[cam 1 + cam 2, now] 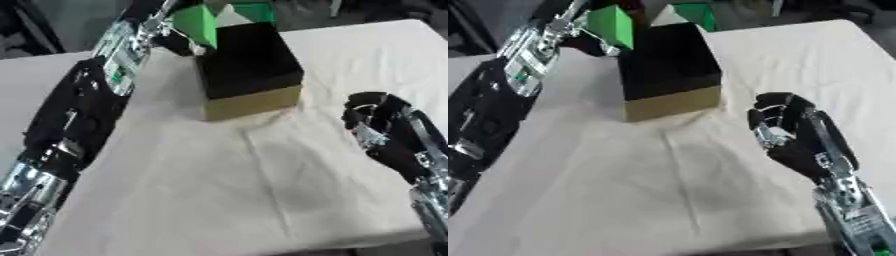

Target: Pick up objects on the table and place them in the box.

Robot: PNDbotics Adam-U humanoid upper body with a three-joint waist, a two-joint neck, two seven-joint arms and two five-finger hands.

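A box [249, 70] with a dark inside and tan walls stands at the back middle of the cloth-covered table. A green block is held in my left hand at the box's far left corner and another green piece [254, 10] shows behind it. Whether that piece is a flap or a separate thing is unclear. My left arm stretches up the left side, and my left hand [179, 42] is at the box's left rim, holding the green block and in view. My right hand [789, 130] is at the right, fingers up and loosely bent, with nothing in it.
A cream cloth [245, 180] with a few creases covers the table, and no loose objects show on it. The table's front edge [262, 247] runs along the bottom. Dark clutter lies beyond the far edge.
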